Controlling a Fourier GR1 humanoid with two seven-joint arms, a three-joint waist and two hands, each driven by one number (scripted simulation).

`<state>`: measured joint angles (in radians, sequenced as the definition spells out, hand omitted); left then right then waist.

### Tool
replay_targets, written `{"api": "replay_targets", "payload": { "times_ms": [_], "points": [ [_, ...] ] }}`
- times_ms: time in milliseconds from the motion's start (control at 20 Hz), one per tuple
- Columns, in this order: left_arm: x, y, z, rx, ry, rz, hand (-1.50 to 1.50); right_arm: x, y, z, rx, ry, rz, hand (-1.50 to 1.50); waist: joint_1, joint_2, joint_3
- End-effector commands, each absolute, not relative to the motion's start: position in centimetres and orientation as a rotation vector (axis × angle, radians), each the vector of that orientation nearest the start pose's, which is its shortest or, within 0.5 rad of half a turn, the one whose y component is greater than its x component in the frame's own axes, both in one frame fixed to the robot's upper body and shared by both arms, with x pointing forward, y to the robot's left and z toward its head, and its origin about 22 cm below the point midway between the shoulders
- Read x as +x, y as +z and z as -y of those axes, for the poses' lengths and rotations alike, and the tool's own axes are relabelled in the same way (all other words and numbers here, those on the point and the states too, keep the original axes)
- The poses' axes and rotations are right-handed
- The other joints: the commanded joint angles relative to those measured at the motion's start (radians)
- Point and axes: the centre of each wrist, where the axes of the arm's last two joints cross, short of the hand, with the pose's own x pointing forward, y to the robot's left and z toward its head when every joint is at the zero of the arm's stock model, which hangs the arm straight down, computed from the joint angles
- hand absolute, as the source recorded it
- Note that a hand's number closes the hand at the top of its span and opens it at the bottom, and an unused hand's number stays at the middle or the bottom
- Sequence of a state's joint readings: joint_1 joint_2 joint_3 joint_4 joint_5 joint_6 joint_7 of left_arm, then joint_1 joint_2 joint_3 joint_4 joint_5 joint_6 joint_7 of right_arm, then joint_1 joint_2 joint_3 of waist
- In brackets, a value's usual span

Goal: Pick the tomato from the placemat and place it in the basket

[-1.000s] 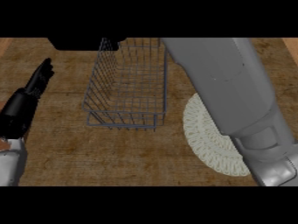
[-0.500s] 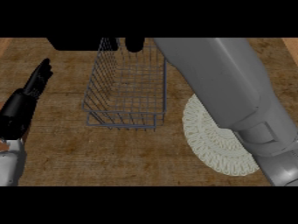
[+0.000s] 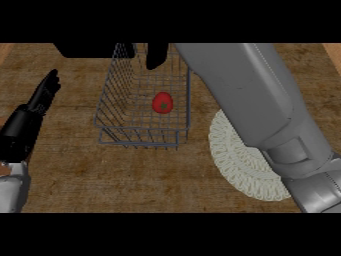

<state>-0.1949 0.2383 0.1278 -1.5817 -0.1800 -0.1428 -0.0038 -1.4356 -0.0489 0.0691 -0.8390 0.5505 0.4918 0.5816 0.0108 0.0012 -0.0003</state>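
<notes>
The tomato [image 3: 162,102] is seen inside the wire basket [image 3: 110,100], below the black fingers of the right hand [image 3: 155,55], clear of them and held by nothing. Those fingers hang above the basket's far end, relaxed and empty. The woven placemat [image 3: 236,160] lies just right of the basket, partly covered by the grey forearm. The left hand [image 3: 44,95] is held straight-fingered at the left, empty, above the wooden counter [image 3: 129,175].
</notes>
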Motion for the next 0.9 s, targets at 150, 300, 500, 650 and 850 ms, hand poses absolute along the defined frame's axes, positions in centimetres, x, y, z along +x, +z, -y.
{"api": "replay_targets", "payload": {
  "times_ms": [150,300,500,650,850],
  "points": [
    [28.3,7.1,-29.6,0.279,-0.388,1.725,0.0,41.2,29.7,2.7,-0.372,0.942,1.547,-1.5,0.004,0.002,0.0],
    [28.3,7.4,-29.9,0.312,-0.381,1.735,0.0,41.9,31.2,5.2,-0.339,0.702,1.597,-1.5,0.004,0.002,0.0],
    [28.8,7.1,-29.1,0.268,-0.39,1.728,0.0,42.8,30.8,7.3,-0.366,0.431,1.629,-1.5,0.003,0.006,0.0],
    [27.9,6.5,-29.8,0.276,-0.361,1.712,0.0,43.3,32.4,12.2,-0.378,0.299,1.631,-1.5,-0.004,-0.001,0.0],
    [28.3,6.7,-28.3,0.291,-0.374,1.718,0.0,43.9,30.6,17.0,-0.42,0.161,1.65,-1.5,-0.009,0.0,0.001]
  ]
}}
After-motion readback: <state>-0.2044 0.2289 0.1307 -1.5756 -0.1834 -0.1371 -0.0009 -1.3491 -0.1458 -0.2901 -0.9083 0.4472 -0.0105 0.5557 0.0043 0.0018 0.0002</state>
